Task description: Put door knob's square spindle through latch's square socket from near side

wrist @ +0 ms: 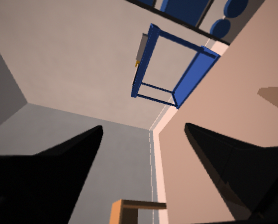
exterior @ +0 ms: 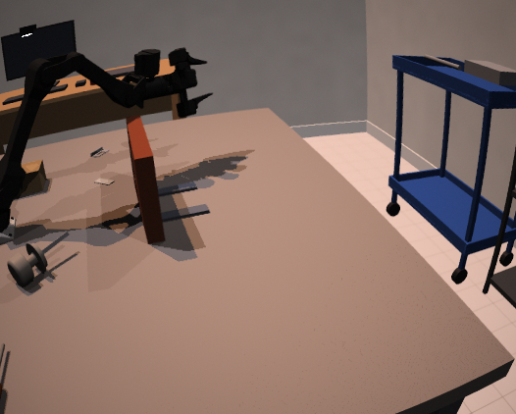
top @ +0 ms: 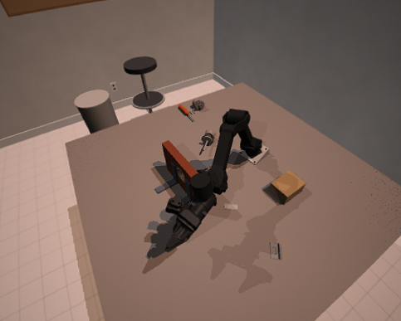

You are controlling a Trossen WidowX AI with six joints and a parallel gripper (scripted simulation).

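The door knob (top: pixel 208 137) (exterior: pixel 21 270) lies on the table between the arm's base and the panel. Its round plate (exterior: pixel 37 258) faces the panel side, and its thin square spindle (top: pixel 203 147) (exterior: pixel 57 242) sticks out free. The red-brown wooden panel (top: pixel 177 159) (exterior: pixel 153 201) stands upright on flat feet. Part of a round latch fitting (top: pixel 181 175) shows on its far face; the socket is too small to make out, and the robot-facing side is hidden. My gripper (exterior: pixel 209 78) (wrist: pixel 144 127) is open and empty, above the table beyond the panel, well away from the knob.
A wooden block (top: pixel 288 185) (exterior: pixel 34 178), a white piece (top: pixel 230 207) (exterior: pixel 104 181) and a metal plate (top: pixel 275 251) (exterior: pixel 99 152) lie on the table. An orange-handled screwdriver (top: pixel 184 109) and a grey part (top: pixel 198 105) lie at the table's far end.
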